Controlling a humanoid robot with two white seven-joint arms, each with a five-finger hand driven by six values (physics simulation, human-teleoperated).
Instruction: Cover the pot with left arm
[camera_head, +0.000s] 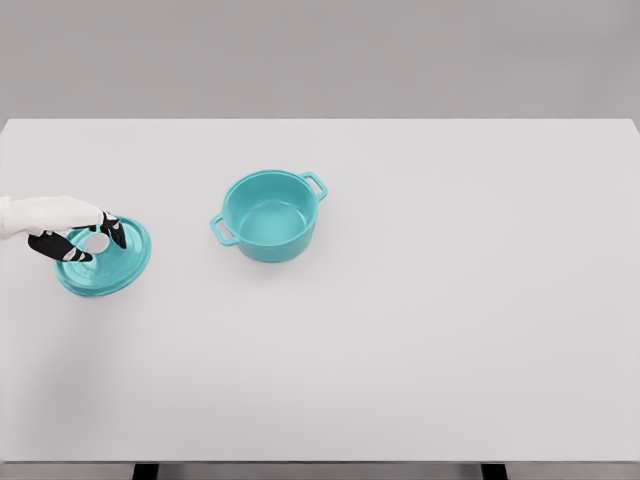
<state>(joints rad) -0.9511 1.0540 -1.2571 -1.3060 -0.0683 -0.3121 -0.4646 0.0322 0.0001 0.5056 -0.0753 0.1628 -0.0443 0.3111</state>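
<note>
Teal pot, uncovered, two-handled

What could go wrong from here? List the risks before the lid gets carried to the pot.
1. The left hand has its fingers around the small knob of the lid; such a narrow hold may let the lid tilt or slip when lifted.
2. The pot stands open some way to the right, so the lid must travel over bare table; a drop would land short.
3. A low approach could knock the pot's near handle and shift it.
</note>
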